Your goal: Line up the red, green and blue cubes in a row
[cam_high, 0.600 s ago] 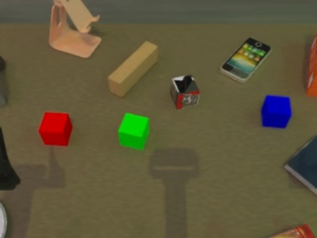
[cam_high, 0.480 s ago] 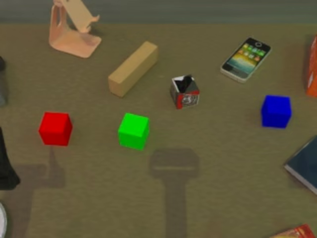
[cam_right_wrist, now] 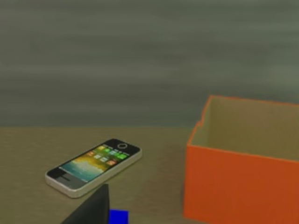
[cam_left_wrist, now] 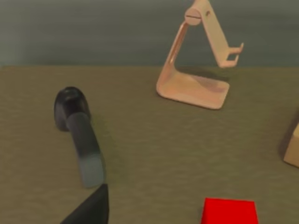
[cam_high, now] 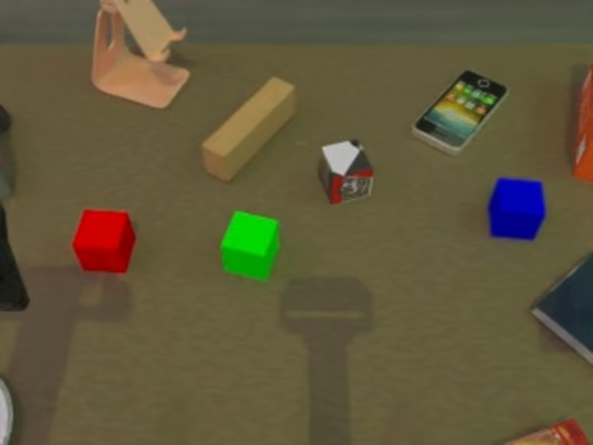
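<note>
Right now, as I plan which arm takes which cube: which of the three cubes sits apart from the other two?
The blue cube, alone toward the table's right side. The red cube and green cube sit closer together on the left half.

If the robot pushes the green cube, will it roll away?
Probably not. The plain matte bright green cube sits flat on the brown table, and its flat faces and square edges should make it slide, not roll. It looks stiff and equally wide and tall, so tipping seems unlikely. Its matte faces should suit a pincer's hold.
</note>
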Robot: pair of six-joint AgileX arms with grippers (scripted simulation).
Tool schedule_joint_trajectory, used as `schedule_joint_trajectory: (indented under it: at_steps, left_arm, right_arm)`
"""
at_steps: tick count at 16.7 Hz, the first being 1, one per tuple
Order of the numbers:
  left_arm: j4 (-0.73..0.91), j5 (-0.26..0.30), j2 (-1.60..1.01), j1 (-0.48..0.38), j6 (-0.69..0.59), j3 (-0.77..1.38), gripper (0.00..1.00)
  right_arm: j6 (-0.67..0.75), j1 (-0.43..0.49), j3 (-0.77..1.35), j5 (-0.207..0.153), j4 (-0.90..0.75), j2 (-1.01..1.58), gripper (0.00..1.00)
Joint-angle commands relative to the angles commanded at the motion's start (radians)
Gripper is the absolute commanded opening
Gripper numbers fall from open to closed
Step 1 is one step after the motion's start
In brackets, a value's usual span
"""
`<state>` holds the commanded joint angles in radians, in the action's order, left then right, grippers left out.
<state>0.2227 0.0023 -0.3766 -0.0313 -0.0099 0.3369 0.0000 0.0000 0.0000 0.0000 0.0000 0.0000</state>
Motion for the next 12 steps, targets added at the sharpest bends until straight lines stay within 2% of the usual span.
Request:
schedule_joint_trajectory:
  at_steps: [12]
  left_arm:
    - [0.640,-0.002,-1.244,-0.080,-0.026,0.885,1.00]
  right_arm:
    - [0.000,0.000,0.000,0.000,0.000,0.000,1.00]
